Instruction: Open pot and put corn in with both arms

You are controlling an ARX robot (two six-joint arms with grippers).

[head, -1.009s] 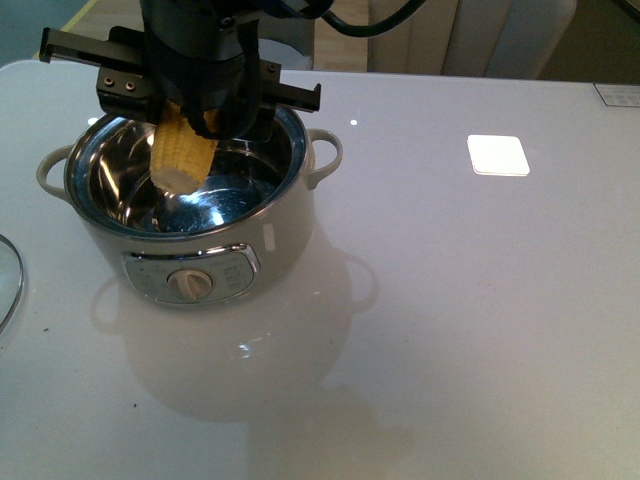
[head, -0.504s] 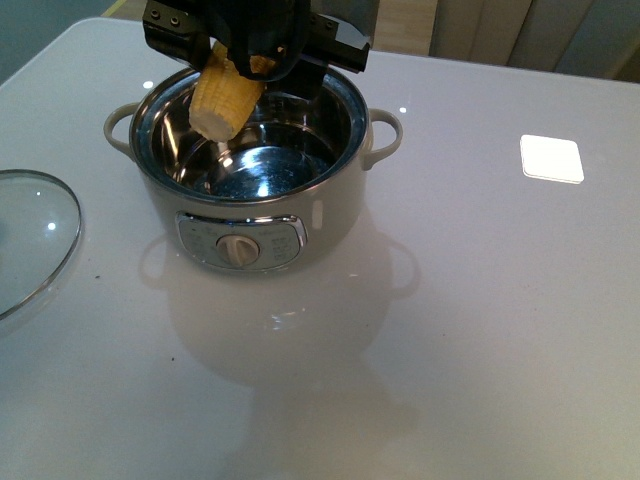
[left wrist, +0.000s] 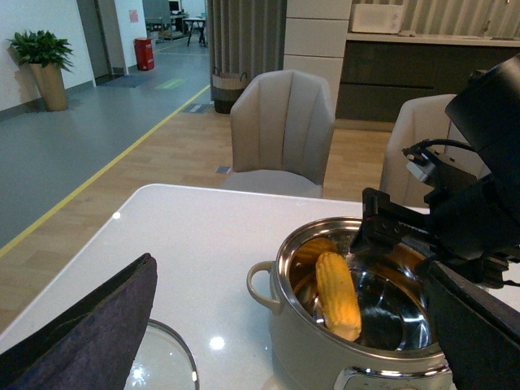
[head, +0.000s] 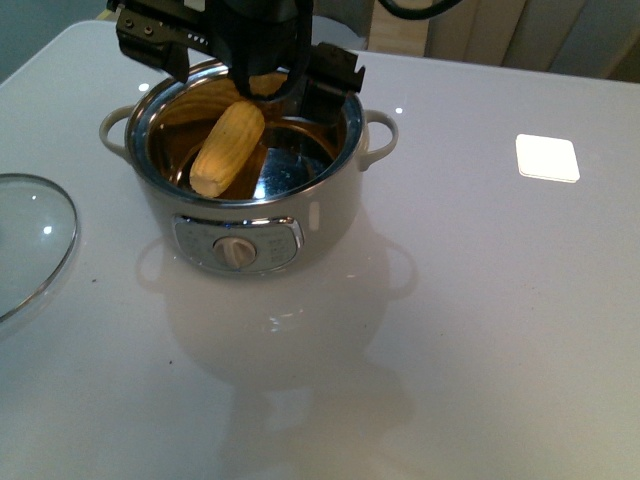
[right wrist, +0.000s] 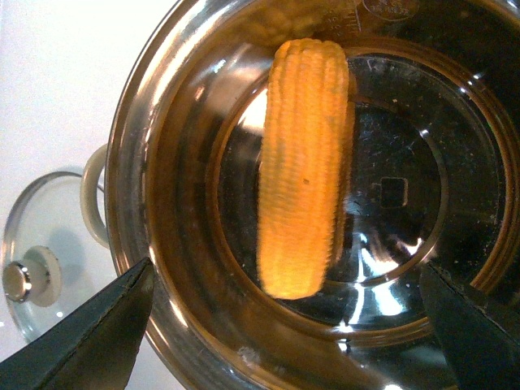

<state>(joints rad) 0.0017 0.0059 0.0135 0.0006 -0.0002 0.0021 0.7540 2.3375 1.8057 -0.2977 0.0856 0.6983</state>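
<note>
The cream-white pot (head: 320,215) stands open on the white table, its dial facing me. The corn (head: 228,148) lies slanted inside, free of any gripper, leaning on the steel wall. My right gripper (head: 262,85) hangs open just above the pot's back rim. Its wrist view looks straight down on the corn (right wrist: 302,162) and the pot's rim (right wrist: 134,162), between spread fingers (right wrist: 89,341). My left gripper (left wrist: 284,349) is open and empty, off to the pot's left, and is out of the front view. Its view shows the pot (left wrist: 301,341) and the corn (left wrist: 337,284).
The glass lid (head: 25,245) lies flat on the table left of the pot, also in the left wrist view (left wrist: 162,357) and right wrist view (right wrist: 41,260). A white square (head: 547,157) lies at the right. Chairs (left wrist: 280,130) stand beyond the table's far edge.
The right gripper has let go of the corn. It has dropped from between the fingers into the pot and now leans on the inner wall.
</note>
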